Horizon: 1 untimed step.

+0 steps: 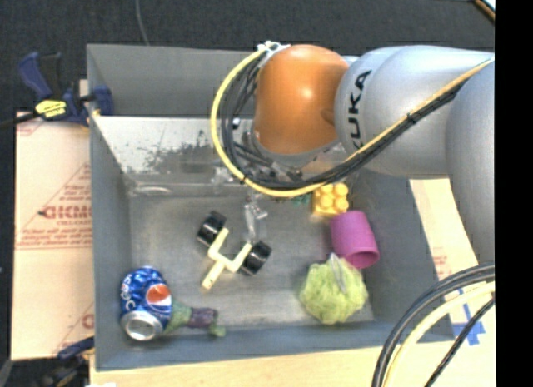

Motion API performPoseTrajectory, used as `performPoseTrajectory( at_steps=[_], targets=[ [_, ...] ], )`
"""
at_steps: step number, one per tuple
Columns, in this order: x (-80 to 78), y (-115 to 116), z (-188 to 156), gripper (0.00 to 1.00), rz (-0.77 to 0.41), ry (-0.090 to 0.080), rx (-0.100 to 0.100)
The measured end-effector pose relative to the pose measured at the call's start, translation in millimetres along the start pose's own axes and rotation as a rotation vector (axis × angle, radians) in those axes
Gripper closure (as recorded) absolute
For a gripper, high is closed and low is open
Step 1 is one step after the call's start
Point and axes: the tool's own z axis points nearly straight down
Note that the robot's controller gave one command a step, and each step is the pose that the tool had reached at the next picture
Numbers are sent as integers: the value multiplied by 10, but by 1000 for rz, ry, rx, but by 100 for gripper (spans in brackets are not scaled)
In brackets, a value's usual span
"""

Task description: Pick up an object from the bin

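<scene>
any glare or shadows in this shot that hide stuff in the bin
Camera view: a soft highlight on the orange cover and the silver arm; a glint on the crushed blue can at its metal end; the arm shades the bin floor by the gripper; nothing in the bin is washed out.

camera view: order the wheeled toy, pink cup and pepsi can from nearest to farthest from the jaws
1. Wheeled toy: cream frame with black wheels, mid-bin, right beside the jaws.
2. Pink cup: lying on its side toward the view's right.
3. Pepsi can: dented, in the view's lower left corner.
</scene>
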Motion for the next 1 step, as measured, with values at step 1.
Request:
performPoseTrajectory(
  at_steps=[1],
  targets=[
    [115, 178, 648, 0, -300, 18, -6]
  ],
)
